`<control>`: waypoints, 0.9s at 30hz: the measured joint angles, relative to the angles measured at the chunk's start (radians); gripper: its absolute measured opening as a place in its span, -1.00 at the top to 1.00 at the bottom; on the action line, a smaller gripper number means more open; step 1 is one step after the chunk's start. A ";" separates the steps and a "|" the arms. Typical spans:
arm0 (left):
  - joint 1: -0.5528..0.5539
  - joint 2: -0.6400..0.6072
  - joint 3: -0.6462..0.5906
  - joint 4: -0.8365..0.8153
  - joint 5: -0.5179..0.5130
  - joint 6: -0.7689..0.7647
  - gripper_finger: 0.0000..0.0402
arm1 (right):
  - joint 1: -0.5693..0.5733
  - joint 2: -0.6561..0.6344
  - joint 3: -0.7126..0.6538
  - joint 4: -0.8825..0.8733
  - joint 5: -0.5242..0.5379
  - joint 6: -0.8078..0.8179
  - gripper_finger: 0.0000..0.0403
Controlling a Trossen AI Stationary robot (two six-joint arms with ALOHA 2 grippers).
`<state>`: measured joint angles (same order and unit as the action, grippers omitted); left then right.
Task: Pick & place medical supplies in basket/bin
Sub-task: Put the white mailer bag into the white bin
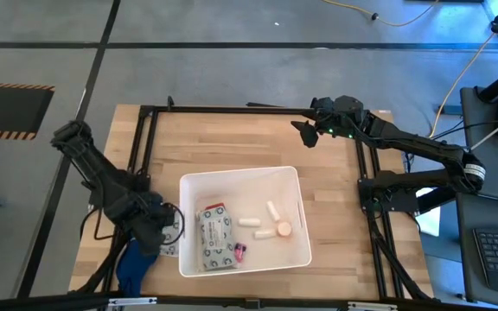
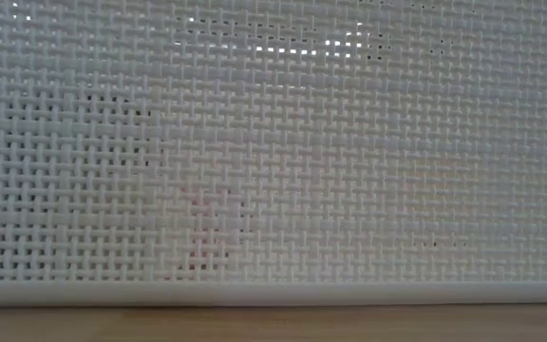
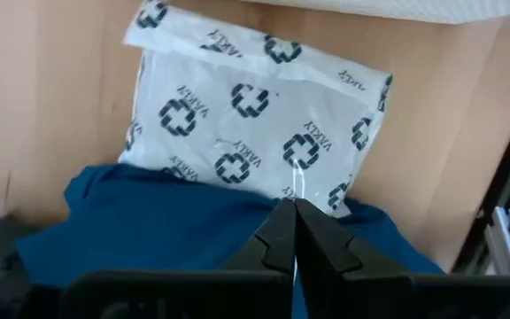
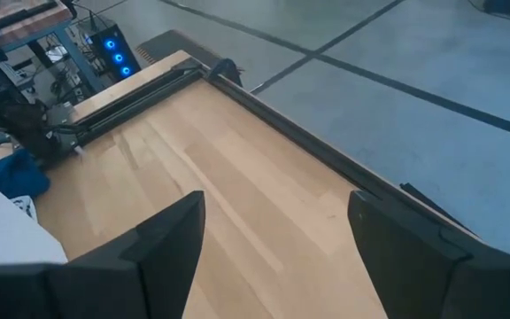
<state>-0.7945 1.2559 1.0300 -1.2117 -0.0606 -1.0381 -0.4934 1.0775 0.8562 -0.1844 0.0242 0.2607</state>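
The white bin (image 1: 296, 186) stands mid-table; its wall (image 2: 273, 142) fills the low view. In it lie a patterned packet (image 1: 217, 238), two white tubes (image 1: 273, 210), an orange-capped vial (image 1: 282, 230) and a pink-capped vial (image 1: 241, 251). My left gripper (image 1: 168, 230) is just left of the bin, shut on a second grey-white patterned packet (image 3: 255, 115). That packet is held up off the table, above a blue cloth (image 3: 166, 221). My right gripper (image 1: 305, 134) is open and empty above the table's far right part. No red bottle shows. My left gripper (image 3: 295, 221) pinches the packet's near edge (image 3: 296, 188) between its two fingers. A thin white sliver shows between the shut fingers, and a crease runs from them into the packet. The rest of the packet hangs from the gripper.
The blue cloth (image 1: 132, 263) lies at the near left corner. A black metal frame (image 1: 232, 110) runs along the table's far edge and sides. Bare wood (image 4: 237, 186) lies under my right gripper.
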 joint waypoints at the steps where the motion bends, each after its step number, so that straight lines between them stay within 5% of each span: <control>1: -0.013 0.003 -0.007 0.013 -0.009 0.000 0.99 | 0.000 0.000 0.000 0.000 0.000 0.000 -0.39; 17: -0.012 0.009 -0.310 0.445 -0.017 0.048 0.99 | 0.000 0.000 0.000 0.000 0.000 0.078 -0.39; 27: 0.091 0.014 -0.365 0.441 -0.027 0.073 0.99 | 0.000 0.001 0.001 0.000 0.000 0.075 -0.39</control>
<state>-0.7037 1.2702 0.6655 -0.7710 -0.0879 -0.9652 -0.4931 1.0782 0.8570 -0.1848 0.0239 0.3355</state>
